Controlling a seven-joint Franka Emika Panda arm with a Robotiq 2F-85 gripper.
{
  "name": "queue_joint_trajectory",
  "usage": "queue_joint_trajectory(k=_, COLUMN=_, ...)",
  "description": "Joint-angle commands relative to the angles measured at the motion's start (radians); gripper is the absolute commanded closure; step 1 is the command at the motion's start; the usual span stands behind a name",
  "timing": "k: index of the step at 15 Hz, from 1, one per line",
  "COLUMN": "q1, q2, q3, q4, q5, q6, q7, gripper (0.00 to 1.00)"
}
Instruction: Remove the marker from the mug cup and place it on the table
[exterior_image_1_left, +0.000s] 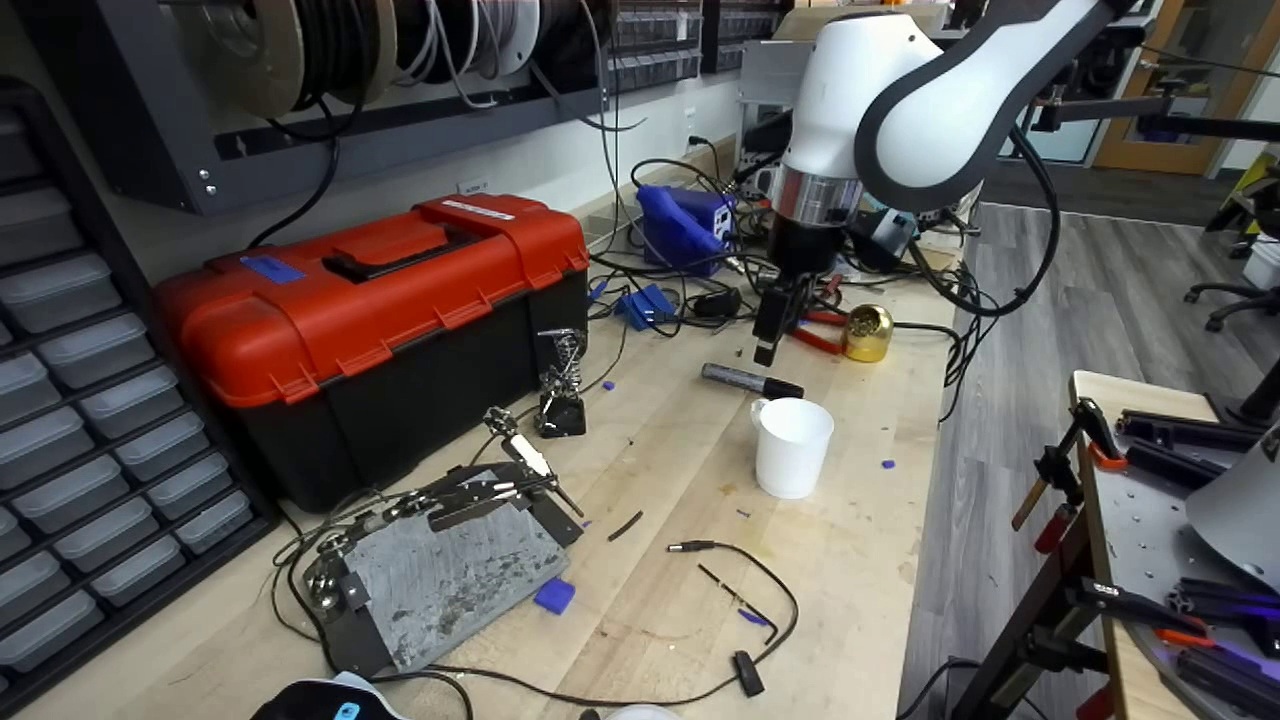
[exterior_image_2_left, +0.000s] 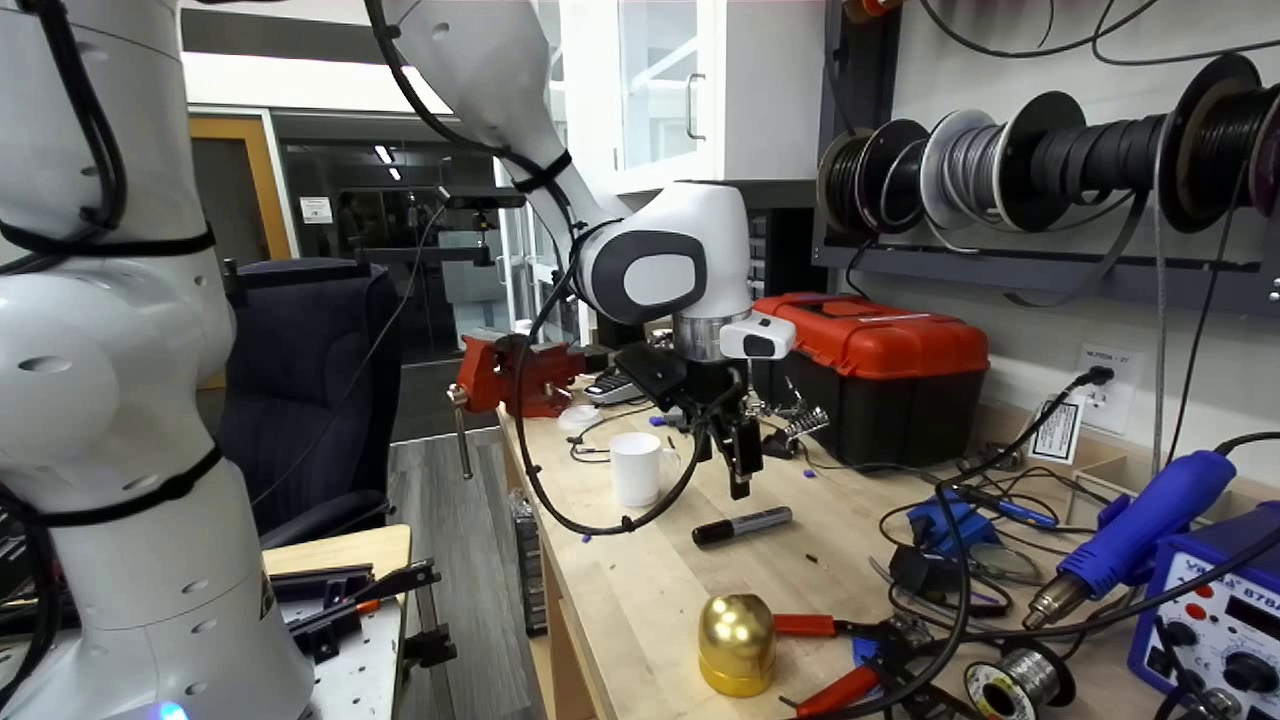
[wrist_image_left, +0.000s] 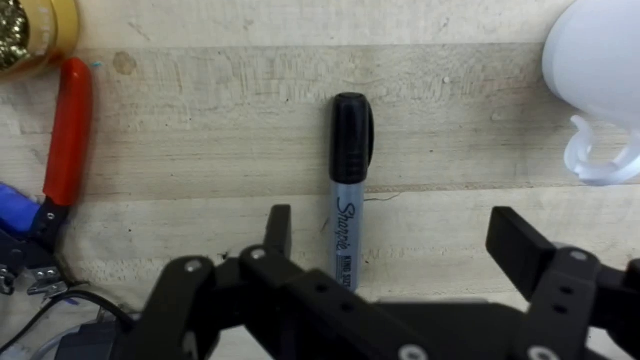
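The marker, grey with a black cap, lies flat on the wooden table (exterior_image_1_left: 690, 460), outside the mug. It shows in both exterior views (exterior_image_1_left: 745, 379) (exterior_image_2_left: 748, 523) and in the wrist view (wrist_image_left: 348, 150). The white mug cup stands upright beside it, apart from it, in both exterior views (exterior_image_1_left: 792, 450) (exterior_image_2_left: 635, 470); part of it and its handle show in the wrist view (wrist_image_left: 595, 65). My gripper (wrist_image_left: 397, 235) is open and empty above the table. In the wrist view the marker lies between the fingers, nearer the left one; its lower end is hidden by the gripper.
A golden tip cleaner (exterior_image_2_left: 737, 645) and red-handled pliers (exterior_image_1_left: 818, 340) lie near the marker. A red and black toolbox (exterior_image_1_left: 400, 300) stands along the wall. A soldering station (exterior_image_2_left: 1215, 600) and cables crowd one end. Another cable (exterior_image_1_left: 790, 600) lies beyond the mug.
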Motion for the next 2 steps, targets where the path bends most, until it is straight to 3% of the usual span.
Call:
queue_joint_trajectory(k=1, q1=-0.001, q2=0.002, q3=0.002, q4=0.001, q5=-0.001, q6=-0.003, q7=0.002, gripper=0.00)
queue_joint_trajectory(k=2, q1=-0.001, q2=0.005, q3=0.002, q4=0.001, q5=-0.001, q6=-0.002, q7=0.002, gripper=0.00)
